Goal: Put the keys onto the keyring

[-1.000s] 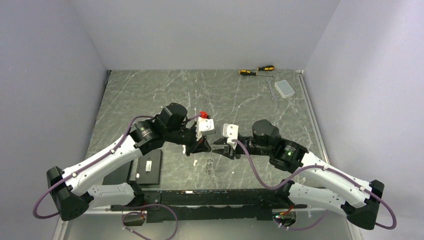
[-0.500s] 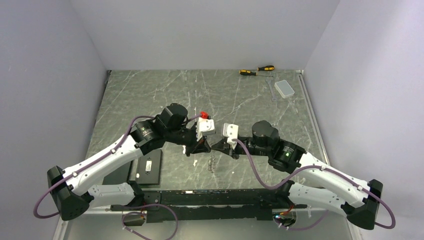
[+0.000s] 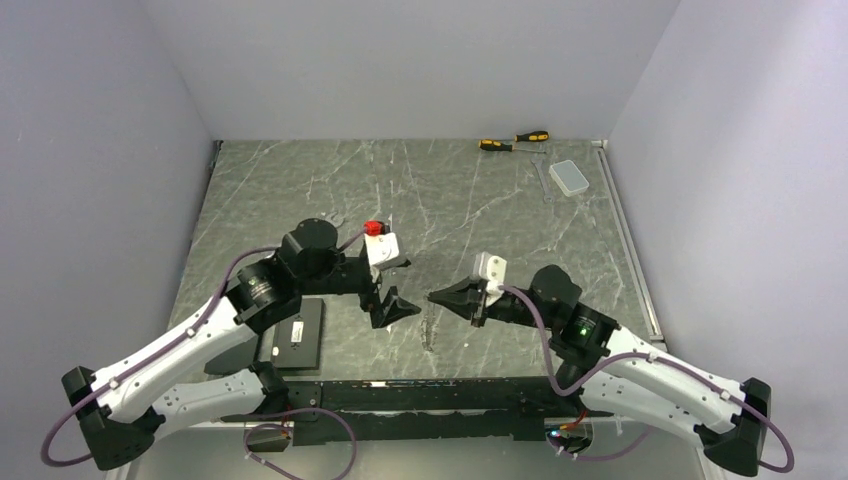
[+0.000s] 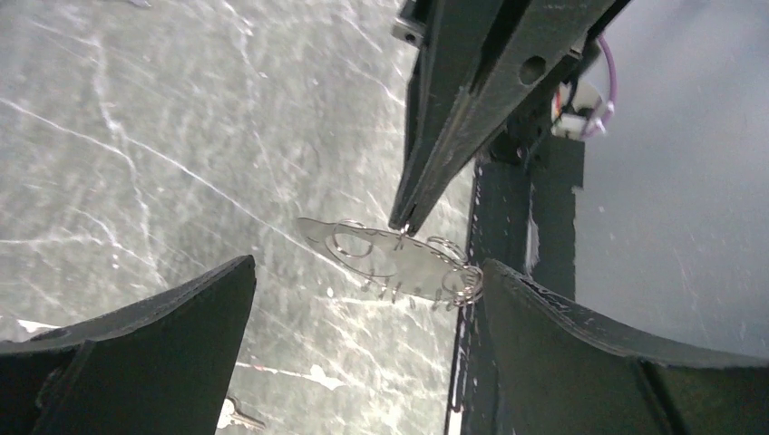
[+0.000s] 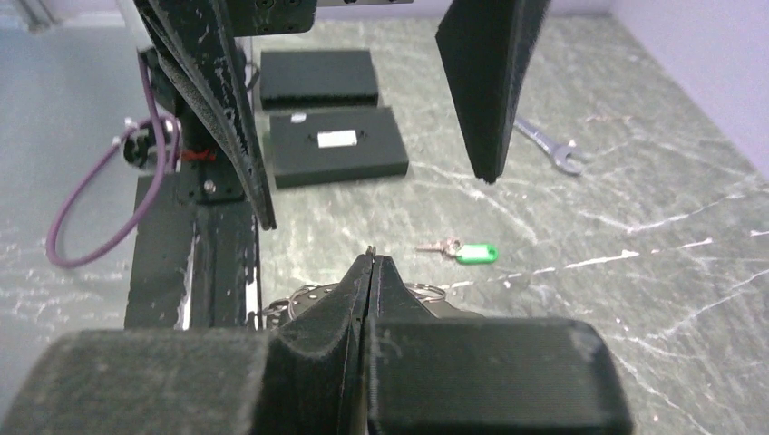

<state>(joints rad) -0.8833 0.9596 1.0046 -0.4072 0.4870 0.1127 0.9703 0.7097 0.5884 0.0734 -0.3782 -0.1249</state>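
Two fingers of L gripper (image 3: pixel 397 308) are standing spread wide, gripping nothing. Silvery flat oval metal keyring w/ small wire loops (image 4: pixel 390 258) is sitting in the gap btwn them, one end just beside a finger. R gripper (image 5: pixel 370 261) fingers are pressing together, tip meeting keyring's top edge, seemingly pinching it. Tiny silver key w/ bright green head (image 5: pixel 467 251) is lying on grey marbled table (image 5: pixel 635 208), beyond R tip, apart from keyring.

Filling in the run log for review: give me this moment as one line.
left gripper: open, empty | right gripper: shut on keyring | key: on table, off keyring | task: unfinished
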